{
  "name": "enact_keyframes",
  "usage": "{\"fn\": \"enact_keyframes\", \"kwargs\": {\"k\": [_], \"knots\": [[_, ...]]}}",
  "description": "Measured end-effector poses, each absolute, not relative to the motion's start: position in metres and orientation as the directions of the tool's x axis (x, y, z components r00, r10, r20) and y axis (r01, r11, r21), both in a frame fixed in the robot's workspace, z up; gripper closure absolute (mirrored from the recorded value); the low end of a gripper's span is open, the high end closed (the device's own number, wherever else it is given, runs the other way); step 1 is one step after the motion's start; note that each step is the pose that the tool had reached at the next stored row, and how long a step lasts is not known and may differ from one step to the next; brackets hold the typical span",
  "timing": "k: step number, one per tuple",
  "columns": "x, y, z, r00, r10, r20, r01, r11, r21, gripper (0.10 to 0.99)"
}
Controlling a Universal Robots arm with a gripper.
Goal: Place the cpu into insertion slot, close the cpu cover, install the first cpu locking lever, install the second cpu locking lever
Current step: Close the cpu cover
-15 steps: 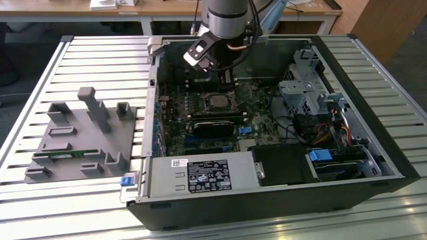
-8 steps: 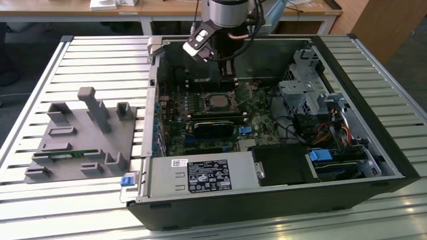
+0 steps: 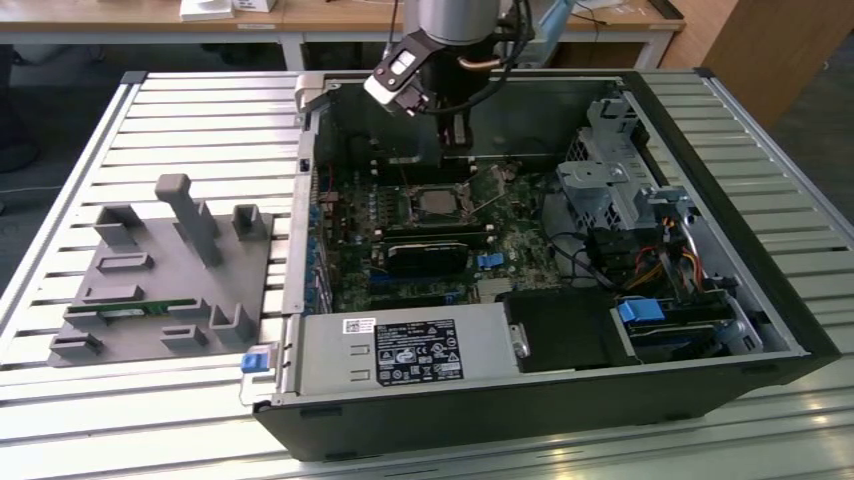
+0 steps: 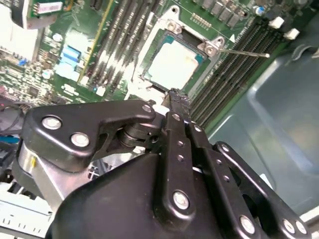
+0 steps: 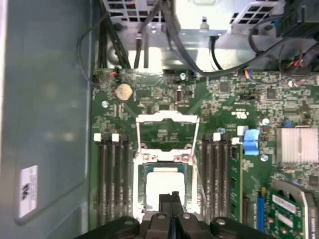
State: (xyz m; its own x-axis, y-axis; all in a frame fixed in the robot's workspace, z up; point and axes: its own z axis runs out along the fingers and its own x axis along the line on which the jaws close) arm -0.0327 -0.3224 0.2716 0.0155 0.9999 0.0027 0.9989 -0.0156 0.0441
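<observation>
Tool (image 5: 171, 199) hanging over the socket (image 5: 142, 174), closed together on nothing.
I'm seeing the cpu (image 5: 164, 185) sitting in that socket, cpu cover (image 5: 167, 118) open beside it; I'm judging the cpu light, stiff, fragile: edge-grip only.

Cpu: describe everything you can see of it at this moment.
The cpu, a small flat square chip with a pale silvery metal top, lies level in its socket on the green motherboard, a teal rim showing around it. The silvery hinged cpu cover is swung open, off the chip. The black hand, fingertips together, is above the chip, not touching it.
</observation>
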Motion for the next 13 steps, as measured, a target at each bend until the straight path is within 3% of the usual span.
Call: {"fn": "enact_keyframes", "kwargs": {"k": [13], "knots": [[-0.005, -0.326, 0.268, 0.012, 1.000, 0.021, 0.999, -0.012, 0.041, 0.980]]}}
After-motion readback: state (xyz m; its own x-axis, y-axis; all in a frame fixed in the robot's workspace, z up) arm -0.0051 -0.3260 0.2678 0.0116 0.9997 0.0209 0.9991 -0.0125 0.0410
